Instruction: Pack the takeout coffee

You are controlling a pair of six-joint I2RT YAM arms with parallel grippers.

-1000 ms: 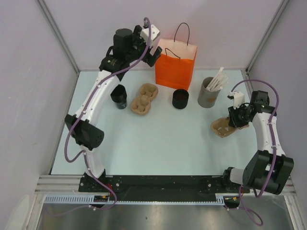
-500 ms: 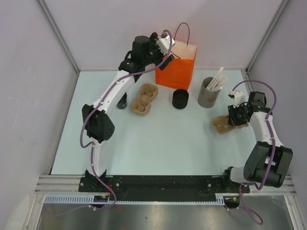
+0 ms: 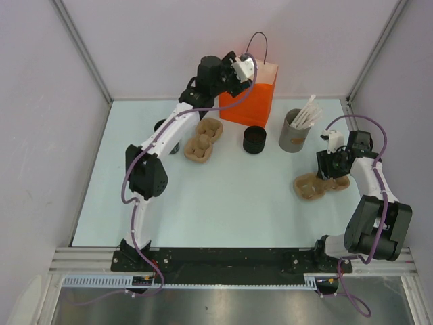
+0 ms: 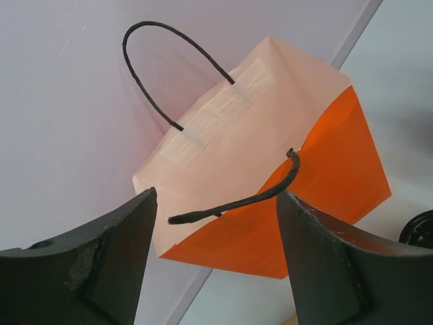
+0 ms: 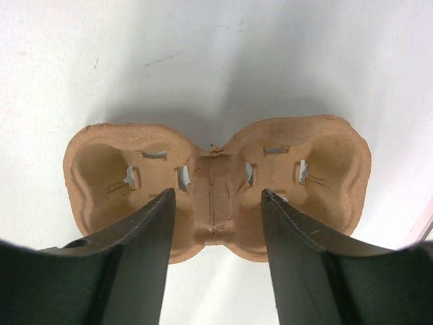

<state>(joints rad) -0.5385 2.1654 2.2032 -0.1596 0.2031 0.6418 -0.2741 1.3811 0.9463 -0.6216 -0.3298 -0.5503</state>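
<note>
Top external view: the orange paper bag [image 3: 252,95] stands upright at the far edge of the pale table [image 3: 223,203], its mouth open. Just in front of it stands the takeout coffee cup [image 3: 255,139], upright, black and apart from the bag. It sits between a brown pulp cup carrier [image 3: 204,139] on its left and a grey cylinder of white sticks [image 3: 294,132] on its right. Another black cup [image 3: 161,126] sits left of that carrier, mostly hidden behind the left arm [image 3: 177,118], which reaches up to the bag's top left corner.

Left wrist view: the left gripper [image 4: 215,196] is released, its jaws spread with the bag's near black cord handle between them. Beyond them is the bag's pale inner wall.

Right wrist view: the right gripper [image 5: 216,193] hangs over a second pulp carrier [image 5: 215,166] lying flat on the table near the right side. Its jaws are apart, straddling the narrow middle bridge without pinching it.
</note>
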